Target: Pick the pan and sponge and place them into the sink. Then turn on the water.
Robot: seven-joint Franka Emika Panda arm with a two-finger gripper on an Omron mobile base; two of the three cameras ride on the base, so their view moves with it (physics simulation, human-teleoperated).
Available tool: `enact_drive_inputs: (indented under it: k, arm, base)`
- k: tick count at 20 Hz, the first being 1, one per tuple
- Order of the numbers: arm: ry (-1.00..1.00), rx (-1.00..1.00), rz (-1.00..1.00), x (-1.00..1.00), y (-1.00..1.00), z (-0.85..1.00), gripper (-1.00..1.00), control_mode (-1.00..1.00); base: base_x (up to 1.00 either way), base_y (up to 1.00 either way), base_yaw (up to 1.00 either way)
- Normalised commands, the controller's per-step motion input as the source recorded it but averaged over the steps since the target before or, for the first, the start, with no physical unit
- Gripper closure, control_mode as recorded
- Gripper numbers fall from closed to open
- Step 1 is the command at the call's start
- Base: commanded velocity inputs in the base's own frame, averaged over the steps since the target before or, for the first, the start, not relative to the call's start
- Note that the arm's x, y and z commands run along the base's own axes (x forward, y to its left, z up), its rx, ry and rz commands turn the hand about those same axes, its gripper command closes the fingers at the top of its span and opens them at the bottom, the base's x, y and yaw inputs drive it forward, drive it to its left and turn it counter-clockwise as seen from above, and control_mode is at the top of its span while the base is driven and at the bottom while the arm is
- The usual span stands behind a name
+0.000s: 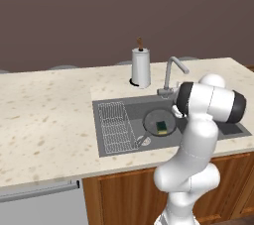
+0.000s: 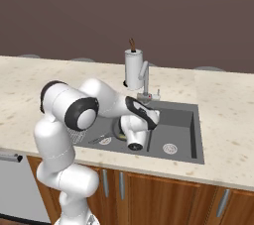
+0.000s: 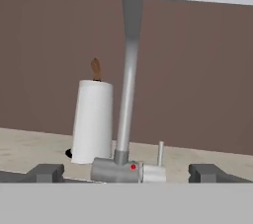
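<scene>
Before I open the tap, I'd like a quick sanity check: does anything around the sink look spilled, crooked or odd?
Nothing stands out. The round dark grey skillet sits flat in the dark grey recessed sink, with the yellow-and-green sponge resting on it. The white paper towel roll stands upright behind the curved grey faucet. No water is visible.

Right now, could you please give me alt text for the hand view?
A grey faucet rises straight ahead, between the open tool's fingertips. A white paper towel roll stands to the left behind it on the counter.
</scene>
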Motion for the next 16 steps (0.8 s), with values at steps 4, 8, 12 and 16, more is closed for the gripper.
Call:
enact_drive_inputs:
  k: [4,8,12,16]
  arm:
    - [0.0,0.04,0.0,0.0,0.0,0.46,-1.0,-1.0]
    - [0.0,0.01,0.0,0.0,0.0,0.27,-1.0,-1.0]
    - [-0.01,0.0,0.0,0.0,-0.02,0.06,-1.0,-1.0]
    - [-0.06,0.0,0.02,0.0,-0.11,0.0,-1.0,-1.0]
  base:
    - [0.0,0.0,0.0]
    - [0.0,0.0,0.0]
    - [0.0,0.0,0.0]
    - [0.0,0.0,0.0]
